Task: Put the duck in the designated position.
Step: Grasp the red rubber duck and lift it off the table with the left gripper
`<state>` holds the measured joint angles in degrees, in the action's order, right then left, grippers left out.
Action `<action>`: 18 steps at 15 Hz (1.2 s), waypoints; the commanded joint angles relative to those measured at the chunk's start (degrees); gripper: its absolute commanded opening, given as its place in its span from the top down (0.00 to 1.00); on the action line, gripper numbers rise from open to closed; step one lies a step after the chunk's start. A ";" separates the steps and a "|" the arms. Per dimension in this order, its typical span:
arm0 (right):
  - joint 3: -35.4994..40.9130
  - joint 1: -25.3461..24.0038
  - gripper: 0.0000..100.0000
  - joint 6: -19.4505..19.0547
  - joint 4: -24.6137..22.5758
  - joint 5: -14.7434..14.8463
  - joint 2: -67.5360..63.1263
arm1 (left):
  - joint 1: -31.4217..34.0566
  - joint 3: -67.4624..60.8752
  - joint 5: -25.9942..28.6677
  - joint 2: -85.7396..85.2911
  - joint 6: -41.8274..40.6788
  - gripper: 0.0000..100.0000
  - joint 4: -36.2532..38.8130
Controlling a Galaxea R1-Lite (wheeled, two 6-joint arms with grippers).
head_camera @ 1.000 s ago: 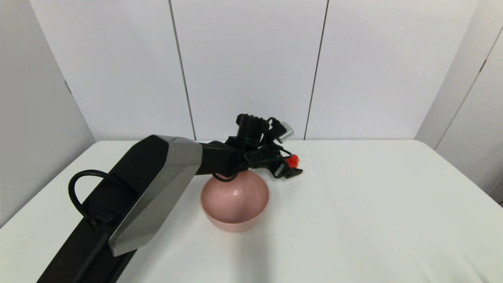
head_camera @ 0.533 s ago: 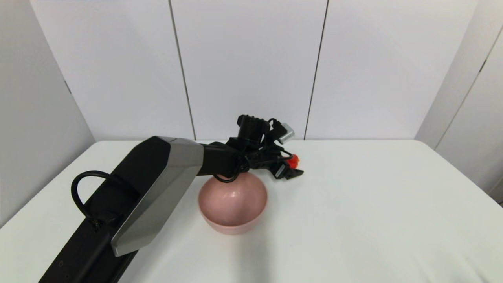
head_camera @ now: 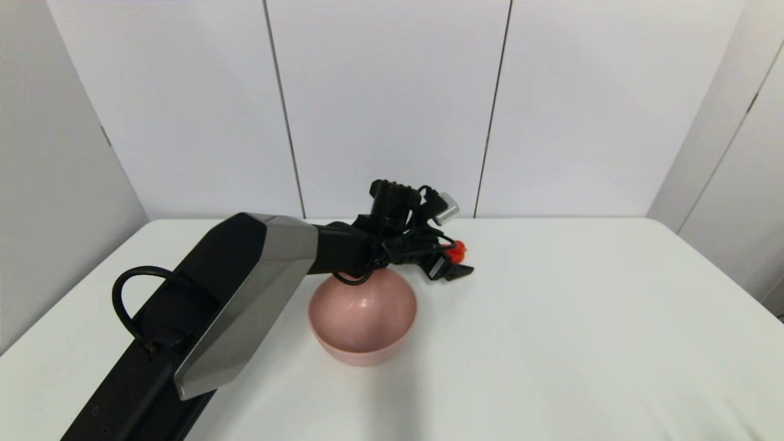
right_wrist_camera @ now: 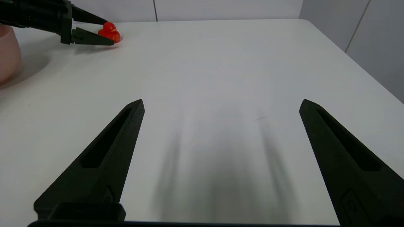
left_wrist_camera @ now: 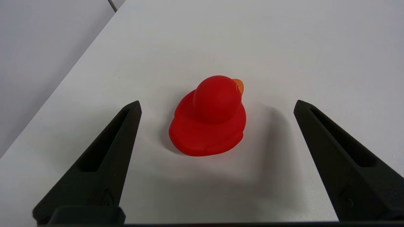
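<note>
White wall panels stand behind the tabletop [head_camera: 551, 318] before us. Our left tool [left_wrist_camera: 217, 105] reaches past the pink bowl [head_camera: 362, 317] toward the far edge, its fingers spread wide on either side of the duck [left_wrist_camera: 210, 118], not touching it. The duck sits upright on the tabletop. Our right tool [right_wrist_camera: 221, 104] hovers wide open nearer the right edge, holding nothing.

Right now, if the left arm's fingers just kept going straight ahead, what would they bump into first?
Probably the duck: it sits on the table between the open fingers of the left gripper, untouched; beyond it only bare tabletop shows.
</note>
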<state>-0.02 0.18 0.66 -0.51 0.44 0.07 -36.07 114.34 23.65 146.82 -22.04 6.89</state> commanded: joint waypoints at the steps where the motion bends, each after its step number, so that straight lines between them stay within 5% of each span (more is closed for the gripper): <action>1: 0.02 -0.01 0.00 0.04 -0.02 0.00 -0.07 | -0.14 0.01 0.17 -0.22 -0.02 0.00 -0.12; 18: 0.02 -0.01 0.00 -0.04 -0.02 0.00 -0.07 | -0.84 0.01 0.17 -0.22 6.57 0.00 -0.30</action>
<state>-0.02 0.18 0.71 -0.51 0.40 0.07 -36.85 114.34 23.67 146.20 -15.37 6.56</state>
